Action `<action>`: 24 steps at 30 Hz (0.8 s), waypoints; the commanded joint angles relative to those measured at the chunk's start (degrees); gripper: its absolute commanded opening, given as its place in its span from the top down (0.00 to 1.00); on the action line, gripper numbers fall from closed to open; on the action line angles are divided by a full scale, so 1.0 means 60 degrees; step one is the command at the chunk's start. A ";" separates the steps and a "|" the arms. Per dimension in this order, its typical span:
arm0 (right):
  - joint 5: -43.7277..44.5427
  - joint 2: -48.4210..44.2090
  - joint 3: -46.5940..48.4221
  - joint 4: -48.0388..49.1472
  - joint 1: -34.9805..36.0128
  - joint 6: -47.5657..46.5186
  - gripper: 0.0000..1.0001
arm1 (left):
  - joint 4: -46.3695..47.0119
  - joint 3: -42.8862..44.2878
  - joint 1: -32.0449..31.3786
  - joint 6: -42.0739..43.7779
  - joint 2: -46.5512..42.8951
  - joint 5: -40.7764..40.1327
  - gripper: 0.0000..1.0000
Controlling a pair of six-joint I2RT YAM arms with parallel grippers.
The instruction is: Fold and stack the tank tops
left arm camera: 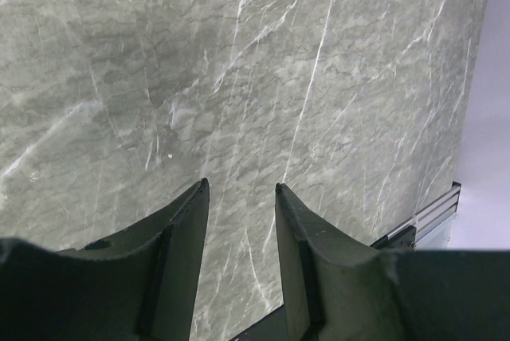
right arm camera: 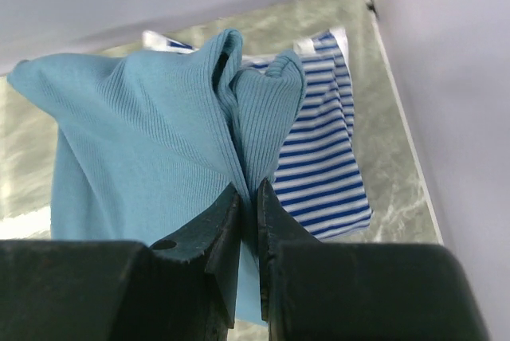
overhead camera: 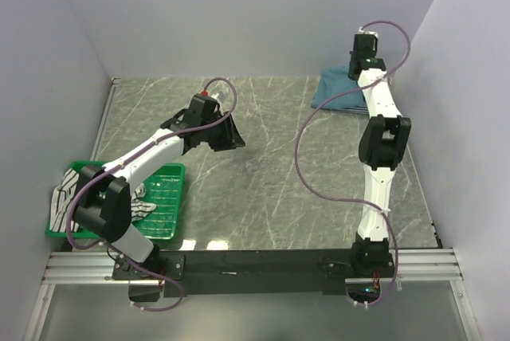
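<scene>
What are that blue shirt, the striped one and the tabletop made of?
Teal top: soft ribbed knit, matte, probably cotton-like; fine ribs and folds show. Striped top: similar knit, blue-and-white bands. Table: looks like grey-green marble with white veins, perhaps only a printed surface.

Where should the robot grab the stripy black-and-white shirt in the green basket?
Probably the bunched fold of the shirt draped over the left rim of the basket, coming down from above: it lies close to the left wall, but the left arm hides the middle.

Left tool [left arm camera: 239, 187] spread, arm bent low; right tool [right arm camera: 249, 190] pinched tight, arm stretched far forward
</scene>
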 commanded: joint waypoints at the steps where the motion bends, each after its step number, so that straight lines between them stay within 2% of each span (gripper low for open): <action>1: -0.0375 -0.0602 -0.0241 0.0653 -0.0610 0.0703 1.00 | 0.0268 -0.0052 0.0032 0.0145 -0.0014 0.0238 0.56; 15: -0.0597 0.0218 -0.0565 0.0375 -0.1724 0.2110 1.00 | 0.0385 -0.0228 0.0032 0.0101 0.0030 0.0370 0.56; 16: -0.0598 0.0262 -0.0507 0.0331 -0.1724 0.2140 0.98 | 0.0385 -0.0228 0.0032 0.0101 0.0030 0.0384 0.56; 17: -0.0540 0.0378 -0.0477 0.0317 -0.1710 0.2169 0.94 | 0.0400 -0.0242 0.0032 0.0101 0.0044 0.0413 0.56; 20: -0.0159 0.0438 -0.0257 0.0039 -0.1739 0.2359 0.67 | 0.0400 -0.0286 0.0032 0.0086 0.0015 0.0443 0.55; 21: -0.0057 0.0394 -0.0272 -0.0078 -0.1754 0.2461 0.55 | 0.0429 -0.0301 0.0032 0.0072 -0.0014 0.0443 0.55; 24: 0.0236 0.0014 -0.0534 -0.0152 -0.1754 0.2725 0.41 | 0.0415 -0.0287 0.0032 0.0042 -0.0102 0.0443 0.53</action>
